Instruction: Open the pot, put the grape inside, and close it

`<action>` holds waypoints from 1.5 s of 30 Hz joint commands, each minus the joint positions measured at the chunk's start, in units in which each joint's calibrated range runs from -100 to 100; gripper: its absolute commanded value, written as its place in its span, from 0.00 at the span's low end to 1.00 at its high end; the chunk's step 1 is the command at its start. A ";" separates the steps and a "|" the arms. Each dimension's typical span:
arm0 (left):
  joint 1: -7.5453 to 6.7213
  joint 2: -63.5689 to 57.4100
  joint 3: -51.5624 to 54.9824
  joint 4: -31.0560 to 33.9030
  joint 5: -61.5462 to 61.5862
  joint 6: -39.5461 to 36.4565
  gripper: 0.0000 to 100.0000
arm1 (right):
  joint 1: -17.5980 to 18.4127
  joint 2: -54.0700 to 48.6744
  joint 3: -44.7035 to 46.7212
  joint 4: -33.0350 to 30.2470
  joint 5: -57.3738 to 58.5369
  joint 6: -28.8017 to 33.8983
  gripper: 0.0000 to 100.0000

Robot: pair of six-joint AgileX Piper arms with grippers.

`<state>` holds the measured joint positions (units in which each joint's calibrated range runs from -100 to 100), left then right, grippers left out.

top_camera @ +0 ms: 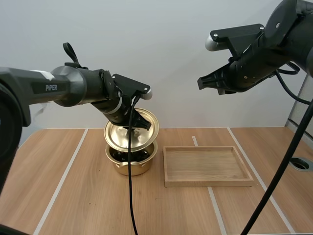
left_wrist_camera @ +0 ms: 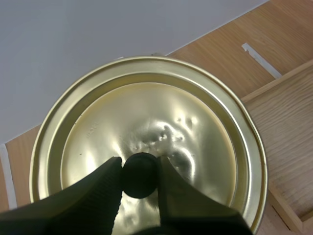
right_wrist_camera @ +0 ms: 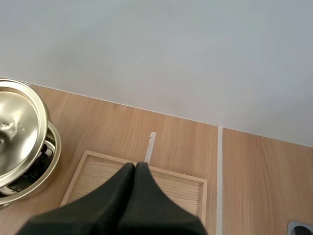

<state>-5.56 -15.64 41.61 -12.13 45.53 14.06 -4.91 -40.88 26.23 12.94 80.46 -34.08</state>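
My left gripper [top_camera: 138, 121] is shut on the black knob [left_wrist_camera: 140, 175] of the gold lid [top_camera: 131, 131], which hangs tilted just above the gold pot [top_camera: 132, 165]. Inside the pot, dark grapes [top_camera: 128, 155] show under the raised lid. In the left wrist view the fingers pinch the knob from both sides at the middle of the lid [left_wrist_camera: 146, 122]. High above the table's right side my right gripper [top_camera: 200, 83] is shut on nothing. From the right wrist view its joined fingertips [right_wrist_camera: 135, 169] hang over the tray, with the lid [right_wrist_camera: 17, 122], pot [right_wrist_camera: 49, 164] and grapes [right_wrist_camera: 38, 160] off to one side.
A shallow wooden tray [top_camera: 208, 182] lies on the table right of the pot, with nothing in it. White tape lines [top_camera: 63, 178] run across the wooden tabletop. A round hole [top_camera: 302, 163] sits at the table's far right edge.
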 commanded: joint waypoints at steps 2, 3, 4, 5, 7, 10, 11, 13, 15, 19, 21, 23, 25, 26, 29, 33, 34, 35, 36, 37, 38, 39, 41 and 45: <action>-0.14 1.05 0.30 -0.54 -2.36 0.20 0.00 | -0.23 -0.83 0.06 0.40 -0.03 -0.15 0.00; -0.14 1.06 0.30 -0.17 -2.36 0.20 0.00 | -0.23 -0.83 0.06 0.40 -0.03 -0.15 0.00; -0.14 1.20 0.30 0.15 -2.36 0.20 0.00 | -0.23 -0.83 0.06 0.40 -0.03 -0.15 0.00; -0.14 1.36 0.30 0.38 -2.36 0.20 0.00 | -0.23 -0.83 0.06 0.40 -0.03 -0.15 0.00; -0.14 1.81 0.30 0.38 -2.36 0.20 0.00 | -0.23 -0.83 0.06 0.40 -0.03 -0.15 0.00; -0.14 3.06 0.30 0.51 -2.19 0.20 0.00 | -0.23 -0.83 0.06 0.40 -0.03 -0.15 0.00; -0.14 3.39 0.30 0.76 -1.97 0.20 0.00 | -0.23 -0.83 0.06 0.40 -0.03 -0.15 0.00; -0.14 3.98 0.30 1.28 -1.70 0.11 0.00 | -0.23 -0.83 0.06 0.40 0.13 -0.15 0.00; -0.14 3.97 0.30 1.79 -1.70 -0.26 0.00 | -0.23 -0.83 0.06 0.40 0.13 -0.15 0.00; -0.14 3.97 0.30 1.91 -1.70 -0.53 0.00 | -0.23 -0.83 0.06 0.40 0.13 -0.15 0.00; -0.14 3.99 0.30 2.07 -1.70 -0.54 0.00 | -0.23 -0.83 0.06 0.40 0.29 -0.15 0.00; -0.14 4.10 0.30 2.04 -1.70 -0.54 0.00 | -0.23 -0.83 0.06 0.40 0.29 -0.15 0.00; -0.14 4.10 0.30 2.14 -1.54 -0.54 0.00 | -0.23 -0.83 0.06 0.40 0.29 -0.15 0.00; -0.14 4.10 0.30 2.14 -1.36 -0.54 0.00 | -0.23 -0.83 0.06 0.40 0.29 -0.15 0.00; -0.14 4.23 0.30 2.14 -0.65 -0.54 0.00 | -0.23 -0.83 0.06 0.40 0.63 -0.15 0.00; -0.14 5.72 0.30 2.56 0.99 -0.54 0.00 | -0.23 -0.83 0.06 0.40 0.63 -0.15 0.00; -0.14 6.13 0.30 2.83 1.19 -0.76 0.00 | -0.23 -0.83 0.06 0.40 0.63 -0.15 0.00; -0.14 6.30 0.30 3.09 1.19 -0.88 0.00 | -0.23 -0.83 0.06 0.49 0.80 -0.15 0.00; -0.14 6.60 0.30 3.09 1.57 -0.88 0.00 | -0.23 -0.83 0.06 0.49 0.80 -0.15 0.00; -0.14 6.74 0.30 3.09 1.55 -0.88 0.00 | -0.23 -0.83 0.06 0.49 0.80 -0.15 0.00; -0.14 6.89 0.30 3.09 1.71 -0.88 0.00 | -0.23 -0.83 0.06 0.49 0.80 -0.15 0.00; -0.14 7.18 0.30 3.09 1.75 -0.88 0.00 | -0.23 -0.83 0.06 0.49 0.80 -0.15 0.00; -0.14 7.59 0.30 3.20 2.11 -0.88 0.00 | -0.23 -0.83 0.06 0.49 0.80 -0.15 0.00; -0.14 7.70 0.30 3.33 2.24 -0.97 0.00 | -0.23 -0.83 0.06 0.49 0.80 -0.15 0.00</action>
<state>-5.56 -7.93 41.61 -9.15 47.69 13.53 -4.91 -40.88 26.23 12.94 80.83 -34.08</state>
